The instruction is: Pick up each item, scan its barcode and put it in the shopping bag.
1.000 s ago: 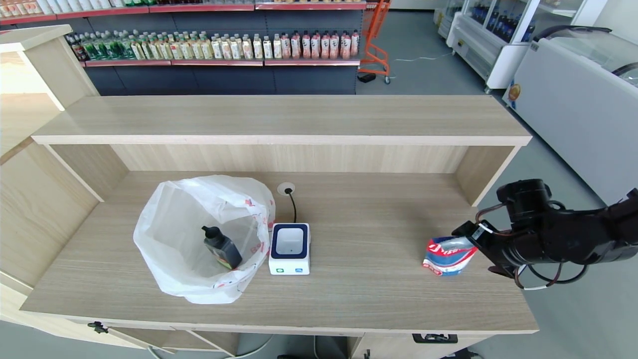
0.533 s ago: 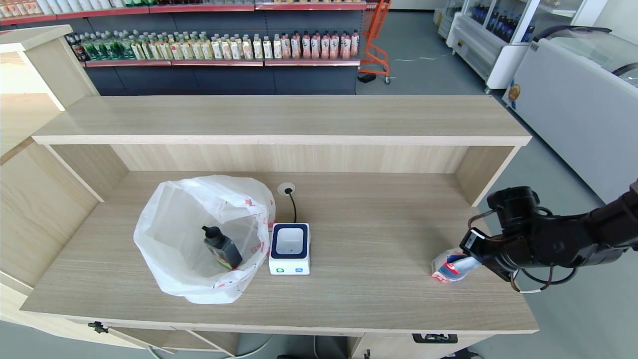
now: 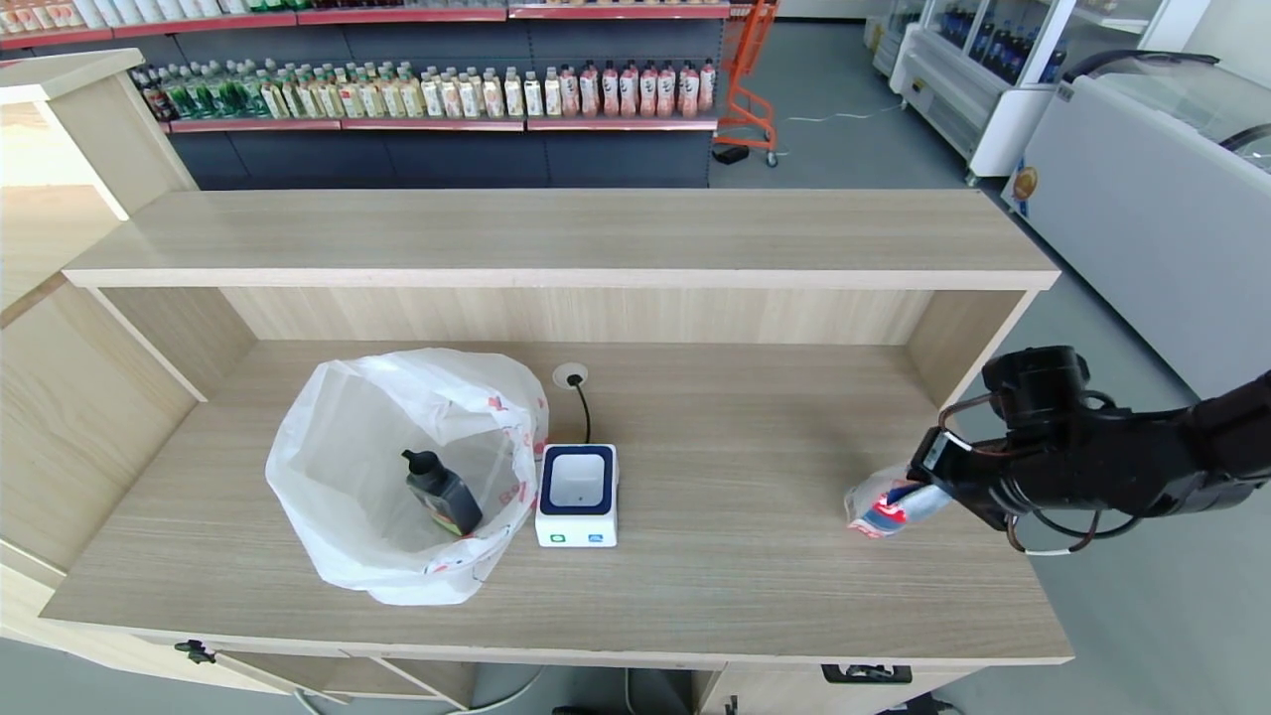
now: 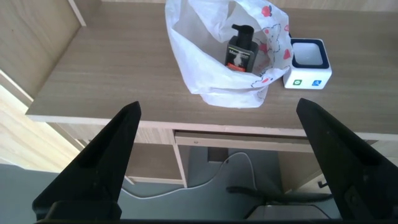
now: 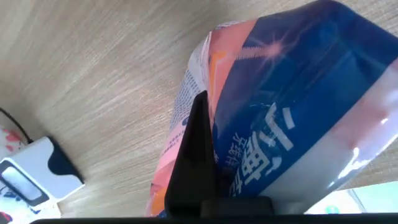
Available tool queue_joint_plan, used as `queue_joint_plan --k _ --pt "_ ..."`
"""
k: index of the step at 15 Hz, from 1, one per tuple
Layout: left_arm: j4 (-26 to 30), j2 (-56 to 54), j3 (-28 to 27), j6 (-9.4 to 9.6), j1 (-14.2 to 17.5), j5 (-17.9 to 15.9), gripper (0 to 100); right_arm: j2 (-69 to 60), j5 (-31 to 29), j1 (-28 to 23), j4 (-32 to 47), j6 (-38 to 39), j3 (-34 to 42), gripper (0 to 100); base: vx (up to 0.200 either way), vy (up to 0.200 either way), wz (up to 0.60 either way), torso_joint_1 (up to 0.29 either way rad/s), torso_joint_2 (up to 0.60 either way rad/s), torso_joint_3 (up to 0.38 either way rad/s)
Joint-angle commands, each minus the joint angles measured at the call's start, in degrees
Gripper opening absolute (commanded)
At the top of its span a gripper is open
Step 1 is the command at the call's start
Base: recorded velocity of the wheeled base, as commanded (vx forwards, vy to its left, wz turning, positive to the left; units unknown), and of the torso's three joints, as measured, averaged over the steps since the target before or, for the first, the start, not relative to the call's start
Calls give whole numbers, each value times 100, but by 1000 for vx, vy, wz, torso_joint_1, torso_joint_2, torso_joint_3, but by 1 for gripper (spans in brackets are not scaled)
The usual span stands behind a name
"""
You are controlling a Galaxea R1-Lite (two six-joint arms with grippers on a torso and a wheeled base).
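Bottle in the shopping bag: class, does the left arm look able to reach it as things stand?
Probably yes: the left pincer hangs open short of the counter, the shopping bag gapes, nothing blocks the bottle.

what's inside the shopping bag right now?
One dark pump bottle stands tilted inside the shopping bag. The bag's near wall covers the floor beside it, so anything there is hidden.

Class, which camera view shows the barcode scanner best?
The left wrist view: the scanner shows whole and close, with its top window and buttons. The head view has the scanner whole too, beside the bag, but farther off. The right wrist view catches part of the scanner at the edge.
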Motion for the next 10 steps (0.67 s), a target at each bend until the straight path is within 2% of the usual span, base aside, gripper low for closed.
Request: queue_joint_plan --k 1,2,3,5,7,8,9,10 --pt "0 -2 0 -1 1 1 100 -1212 1087 -77 -50 -268 63 0 0 0 0 0 0 0" --pt "0 -2 0 -1 1 1 100 -2056 2484 -288 -59 -532 405 0 0 0 0 0 0 0" --pt "0 -2 0 -1 1 1 100 -2548 3495 -464 -94 -813 687 0 0 0 0 0 0 0" --pt "0 -2 0 -1 1 1 100 -3031 5033 -728 -147 -1534 1021 0 0 0 0 0 0 0" --pt "0 -2 0 -1 1 1 100 -3172 6035 -701 -322 -2184 1276 0 0 0 0 0 0 0" --pt "0 -2 0 -1 1 1 100 -3163 6105 -604 -340 -2501 1355 0 0 0 0 0 0 0" --pt "0 -2 0 -1 1 1 100 -3110 6097 -156 -322 -2975 1486 0 0 0 0 0 0 0" --pt "0 -2 0 -1 1 1 100 -3137 6105 28 -322 -2975 1566 0 0 0 0 0 0 0"
